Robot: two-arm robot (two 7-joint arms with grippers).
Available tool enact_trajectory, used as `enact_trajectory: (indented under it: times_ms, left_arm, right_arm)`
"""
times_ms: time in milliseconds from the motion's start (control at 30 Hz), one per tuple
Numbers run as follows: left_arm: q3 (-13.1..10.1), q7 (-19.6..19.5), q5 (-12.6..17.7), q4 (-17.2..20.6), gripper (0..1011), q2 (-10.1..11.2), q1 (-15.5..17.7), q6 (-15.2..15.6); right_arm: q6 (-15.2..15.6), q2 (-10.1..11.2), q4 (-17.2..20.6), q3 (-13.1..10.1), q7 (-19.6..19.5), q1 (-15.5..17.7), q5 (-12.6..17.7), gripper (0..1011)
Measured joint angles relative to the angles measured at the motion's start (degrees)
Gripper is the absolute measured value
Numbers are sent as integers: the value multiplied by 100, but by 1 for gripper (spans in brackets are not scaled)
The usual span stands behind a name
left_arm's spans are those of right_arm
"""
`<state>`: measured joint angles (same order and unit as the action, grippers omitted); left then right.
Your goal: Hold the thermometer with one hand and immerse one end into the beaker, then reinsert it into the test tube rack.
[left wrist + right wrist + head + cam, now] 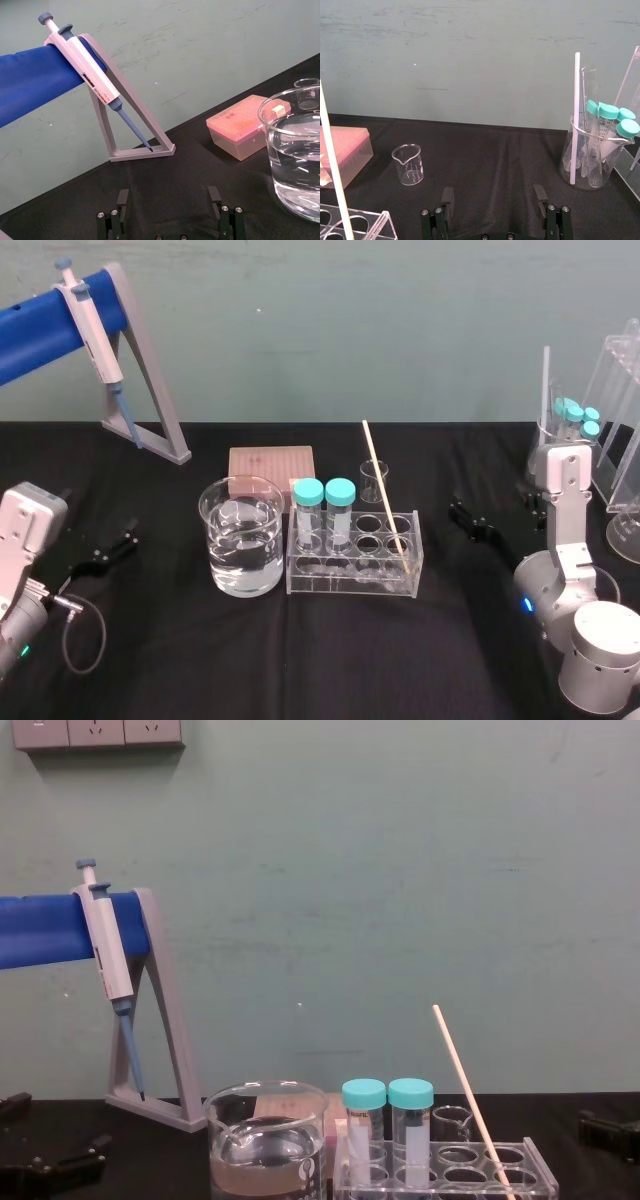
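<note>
Thermometer (pixel 384 485) stood in a hole at the right end of the test tube rack (pixel 350 582), its lower tip down inside the rack and its upper end tilted back and toward the robot's left, rising well above the rack's top plate. Just to the left of the rack, nearly touching it, sat the beaker (pixel 245 540), partly filled with clear water. Two teal-capped tubes (pixel 324 508) stood upright in the rack's left holes, on the side nearest the beaker. Behind the rack were a small beaker (pixel 375 478) and a pink box (pixel 272 460); farther back on the left a pipette (pixel 92 325) hung on its stand (pixel 150 390). Both pincers were released and grasping nothing — the left gripper (pixel 108 550) lay low over the black table (pixel 300 660), well apart from the beaker on its right, and the right gripper (pixel 478 523) lay near the rack's right end, its fingers spread wide.
</note>
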<state>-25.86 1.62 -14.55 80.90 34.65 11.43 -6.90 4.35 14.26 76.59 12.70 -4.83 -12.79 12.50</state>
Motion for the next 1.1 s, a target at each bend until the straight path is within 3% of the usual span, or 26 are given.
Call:
enact_trajectory:
  times_ms: [1100]
  left_arm:
    - [0, 0, 0, 0, 1004, 0, 0, 0]
  right_arm:
    - [5, 14, 33, 6, -14, -3, -9, 1003]
